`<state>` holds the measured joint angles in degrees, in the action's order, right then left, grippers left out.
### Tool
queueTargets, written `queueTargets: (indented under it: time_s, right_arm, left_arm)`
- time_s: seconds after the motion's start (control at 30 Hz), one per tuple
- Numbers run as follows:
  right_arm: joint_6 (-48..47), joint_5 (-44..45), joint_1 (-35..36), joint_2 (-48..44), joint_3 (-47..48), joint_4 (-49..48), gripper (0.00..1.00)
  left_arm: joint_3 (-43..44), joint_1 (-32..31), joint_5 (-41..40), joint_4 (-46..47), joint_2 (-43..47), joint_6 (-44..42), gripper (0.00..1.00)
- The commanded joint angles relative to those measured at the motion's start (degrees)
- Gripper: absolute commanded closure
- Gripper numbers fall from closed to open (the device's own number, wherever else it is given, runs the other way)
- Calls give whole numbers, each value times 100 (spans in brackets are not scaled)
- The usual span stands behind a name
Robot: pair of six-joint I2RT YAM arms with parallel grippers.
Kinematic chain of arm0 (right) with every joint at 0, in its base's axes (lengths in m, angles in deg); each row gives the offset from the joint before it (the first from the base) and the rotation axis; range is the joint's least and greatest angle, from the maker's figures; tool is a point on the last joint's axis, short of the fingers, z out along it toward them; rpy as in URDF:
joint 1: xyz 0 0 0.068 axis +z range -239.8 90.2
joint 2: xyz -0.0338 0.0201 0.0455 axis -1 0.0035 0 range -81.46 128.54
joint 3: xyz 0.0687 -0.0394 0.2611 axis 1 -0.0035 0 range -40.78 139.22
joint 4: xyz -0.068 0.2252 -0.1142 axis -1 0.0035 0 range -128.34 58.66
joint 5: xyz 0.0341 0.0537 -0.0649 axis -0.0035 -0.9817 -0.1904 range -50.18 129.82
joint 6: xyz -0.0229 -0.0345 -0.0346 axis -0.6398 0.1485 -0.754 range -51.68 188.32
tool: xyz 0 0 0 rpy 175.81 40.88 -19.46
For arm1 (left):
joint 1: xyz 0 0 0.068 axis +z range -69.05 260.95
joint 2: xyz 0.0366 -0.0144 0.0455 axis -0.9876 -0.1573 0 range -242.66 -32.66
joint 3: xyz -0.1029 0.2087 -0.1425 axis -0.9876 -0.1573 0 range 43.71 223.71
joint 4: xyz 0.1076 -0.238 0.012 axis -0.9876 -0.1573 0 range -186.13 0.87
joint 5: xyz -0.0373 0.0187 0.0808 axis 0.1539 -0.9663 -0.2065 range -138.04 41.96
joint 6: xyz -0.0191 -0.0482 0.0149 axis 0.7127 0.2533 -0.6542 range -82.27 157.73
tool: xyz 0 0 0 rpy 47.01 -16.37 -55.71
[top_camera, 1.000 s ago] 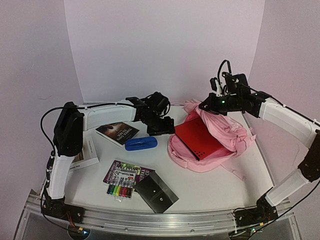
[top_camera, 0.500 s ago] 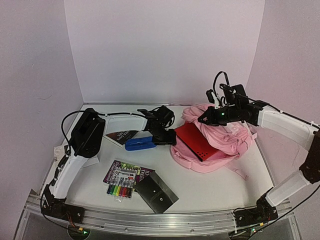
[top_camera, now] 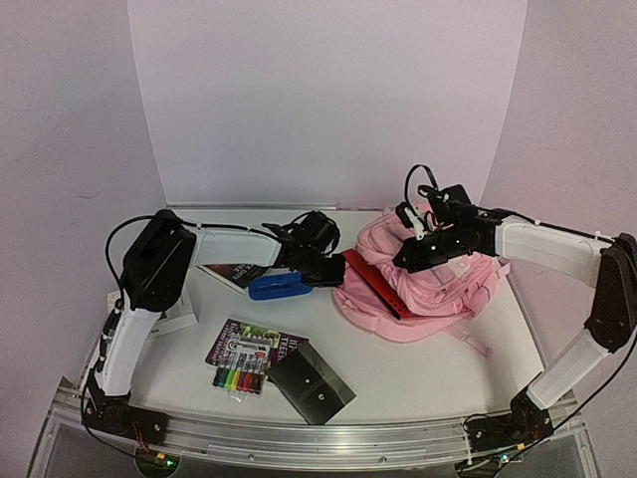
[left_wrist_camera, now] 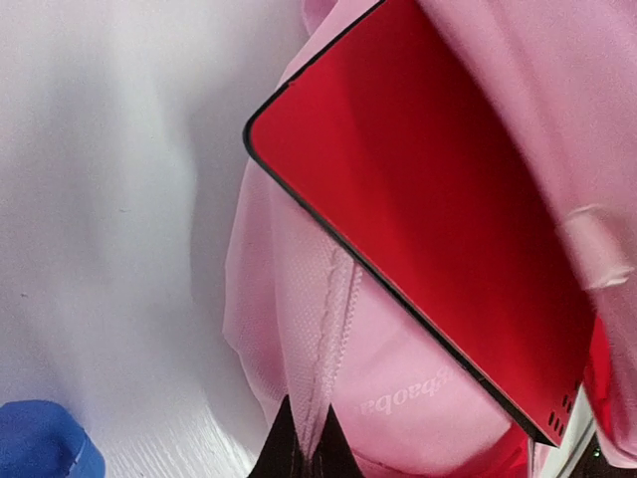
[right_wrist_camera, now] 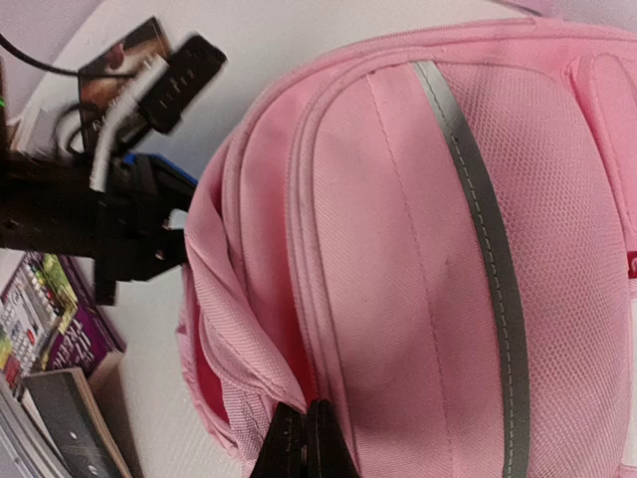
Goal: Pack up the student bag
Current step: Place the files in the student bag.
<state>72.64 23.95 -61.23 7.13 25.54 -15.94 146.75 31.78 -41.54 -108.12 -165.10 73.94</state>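
The right gripper (top_camera: pixel 408 261) has lowered the student bag (top_camera: pixel 438 294) over the red folder (top_camera: pixel 370 286) (mostly hidden). It and the left gripper (left_wrist_camera: pixel 304 450) pinch fabric; the bag lies crosswise, mouth leftward.

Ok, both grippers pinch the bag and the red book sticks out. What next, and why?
Probably lift the left gripper a little to open the bag wider. The red book pokes a corner out of the mouth with pink fabric draped over it, and the left gripper pinches the rim beside it. A wider mouth should let the book slide deeper.
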Motion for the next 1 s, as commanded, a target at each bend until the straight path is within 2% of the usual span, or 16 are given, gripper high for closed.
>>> queueTargets:
  time_s: [0.0, 0.1, 0.2, 0.3, 0.43, 0.47, 0.6, 0.73, 0.97]
  right_arm:
    - [-888, 817, -103, 174, 191, 1069, 92]
    - [-1141, 860, -153, 63, 557, 1672, 68]
    - [-1489, 975, -205, 36, 1125, 2277, 56]
    - [-1698, 1101, -252, 319, 1730, 2943, 41]
    - [-1781, 555, -274, 706, 3131, 3530, 9]
    - [-1765, 276, -275, 796, 3487, 3617, 3]
    - [-1482, -781, -279, 1363, 4710, 3865, 2]
    - [-1175, -1172, -277, 1823, 5401, 3917, 2]
    - [-905, -1323, -245, 1953, 4853, 3539, 7]
  left_arm:
    - [-265, 207, -195, 787, 1053, -77, 100]
    - [356, 267, 139, 102, 770, -117, 100]
    - [835, 277, 608, -57, 561, -95, 100]
    - [1086, 283, 611, -212, 543, -81, 100]
    - [988, 280, 759, -84, 696, -219, 100]
    - [930, 279, 789, -36, 766, -291, 100]
    - [676, 276, 726, 111, 990, -678, 100]
    - [577, 276, 529, 84, 1204, -1066, 100]
    - [964, 275, 894, 28, 1318, -1454, 100]
